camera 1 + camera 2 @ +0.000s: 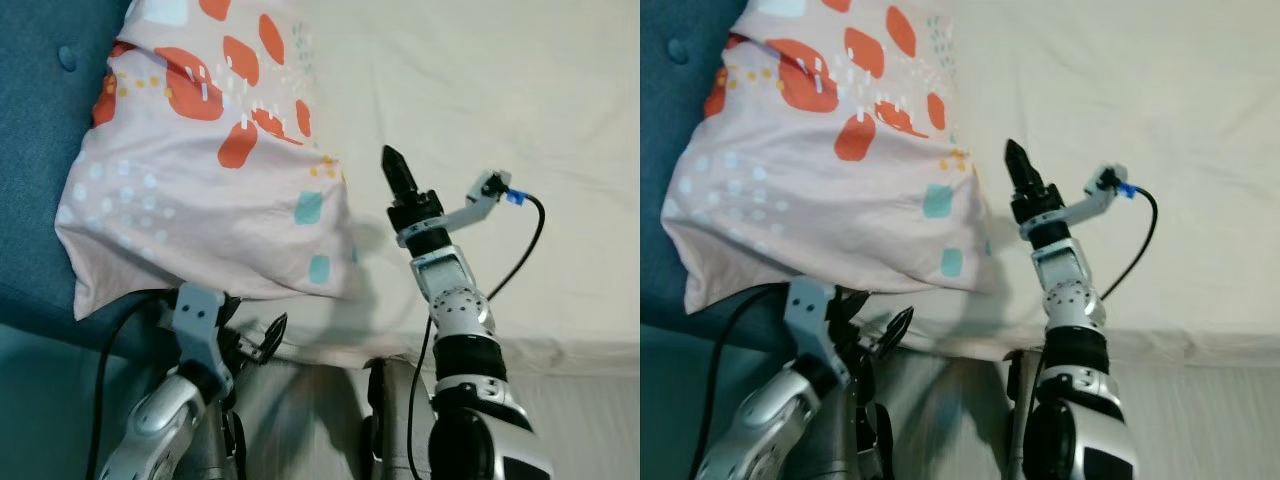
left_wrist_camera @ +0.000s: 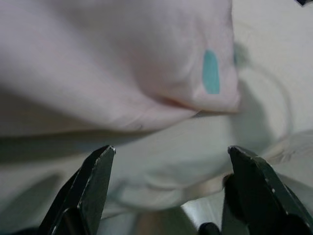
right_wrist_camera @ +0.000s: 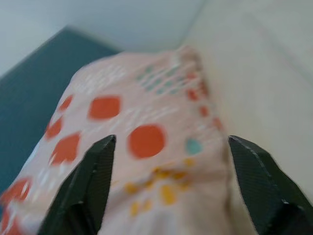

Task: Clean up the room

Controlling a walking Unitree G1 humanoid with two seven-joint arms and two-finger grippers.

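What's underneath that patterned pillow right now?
The pillow lies on the cream bedsheet, against the blue headboard. The left claw is open near its lower edge. Anything beneath is covered.

Pillow (image 1: 200, 170) on bed (image 1: 500, 120), against headboard (image 1: 40, 150) at left; bedsheet right of pillow.

Soft, even indoor light fills the head views, with no glare on the cream bed sheet (image 1: 480, 90). The pillow (image 1: 200, 170) throws a faint shadow onto the sheet under its lower corner, and the bed's underside is dim. The lower robot parts smear slightly (motion blur). In the left wrist view the pillow fabric is out of focus and shaded beneath. The right wrist view is blurred throughout, its orange spots soft-edged, the black fingers (image 3: 83, 191) fairly crisp
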